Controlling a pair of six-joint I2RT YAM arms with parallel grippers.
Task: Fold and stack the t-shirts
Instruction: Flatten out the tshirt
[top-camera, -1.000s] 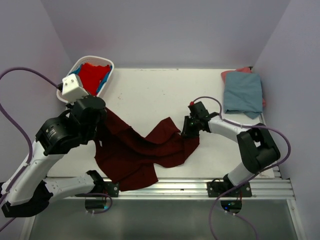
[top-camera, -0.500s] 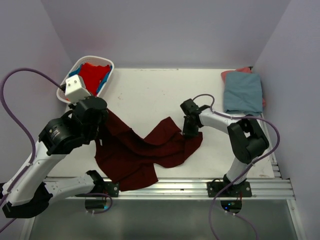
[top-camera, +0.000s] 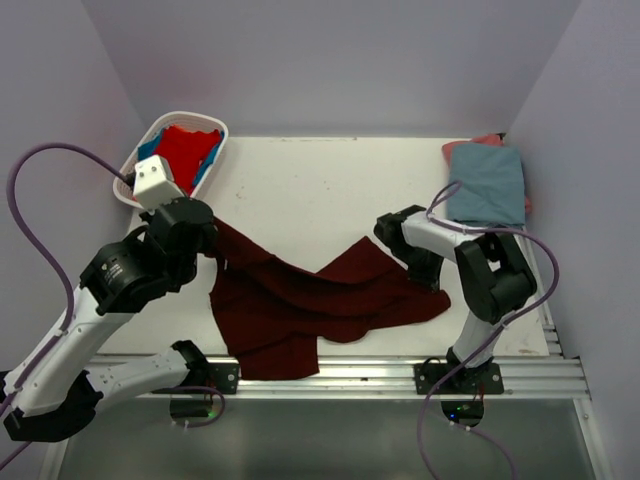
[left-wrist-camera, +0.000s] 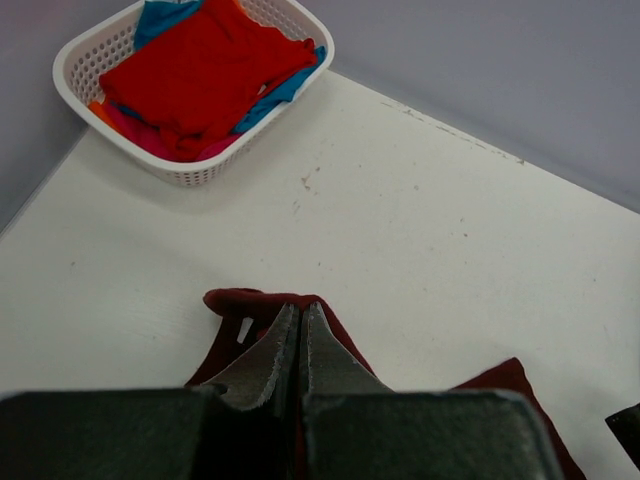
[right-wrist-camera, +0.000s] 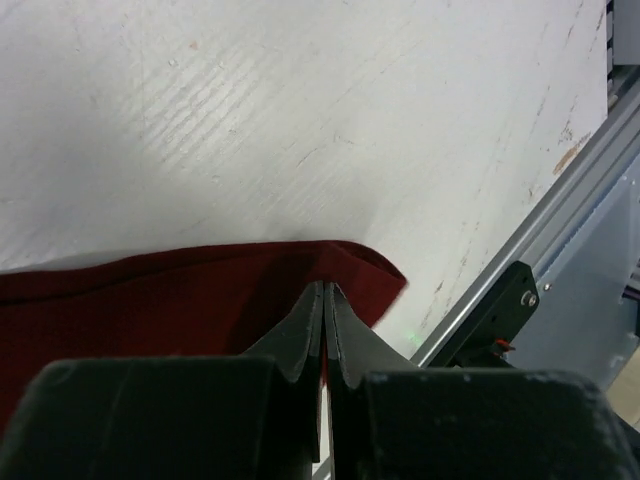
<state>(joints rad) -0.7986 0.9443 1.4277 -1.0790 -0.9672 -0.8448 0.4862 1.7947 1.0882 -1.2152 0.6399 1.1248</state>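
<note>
Top external view shows you the dark maroon t-shirt (top-camera: 320, 300) stretched across the near half of the bench (top-camera: 300, 180), between the two arms, but it is not flat. Long wrinkles run through its middle, and its near part reaches the metal rail (top-camera: 350, 372) at the front edge.

I think the main risk is a slip. Each end effector has only a thin bite near the edge of the cloth, so a quick or strong pull apart may draw the hem out of one pinch. A second risk is that the near part drags over the rail and catches there, or hangs off the bench. The wrinkles may also stay inside the fold if you lay the shirt down like this.

The left end effector (left-wrist-camera: 300, 312) is fully closed, its fingers pressed together on a corner of the maroon shirt. The right end effector (right-wrist-camera: 325, 290) is also fully closed, pinching the shirt's edge near the front right of the bench. The folded grey-blue shirt (top-camera: 485, 185) lies well apart at the far right.
</note>
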